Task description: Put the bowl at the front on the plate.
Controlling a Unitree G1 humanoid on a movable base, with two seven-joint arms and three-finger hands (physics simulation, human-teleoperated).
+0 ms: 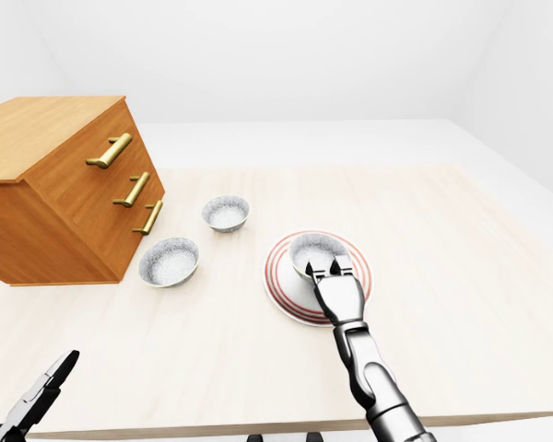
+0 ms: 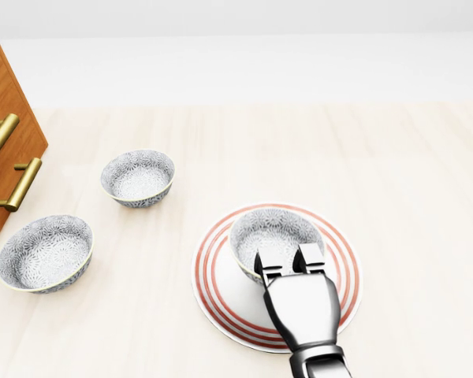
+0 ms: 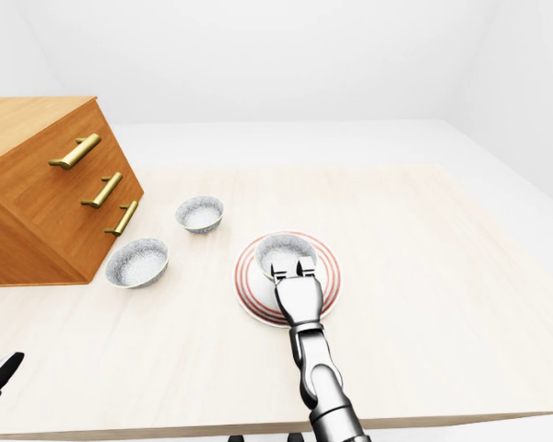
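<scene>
A grey patterned bowl [image 2: 272, 230] stands upright in the middle of the white plate with red rings [image 2: 344, 277], in the lower centre of the head view. My right hand [image 2: 288, 266] comes up from the bottom edge, and its fingers [image 2: 310, 258] hook over the bowl's near rim, shut on it. My left hand [image 1: 39, 398] shows as a dark shape at the bottom left of the left-eye view, low beside the table edge, with its fingers spread and holding nothing.
Two more patterned bowls [image 2: 138, 178] [image 2: 45, 252] sit on the pale wooden table [image 2: 410, 173] left of the plate. A wooden chest of drawers [image 1: 60, 189] with brass handles stands at the table's left. The table's near edge [image 1: 258, 425] runs along the bottom.
</scene>
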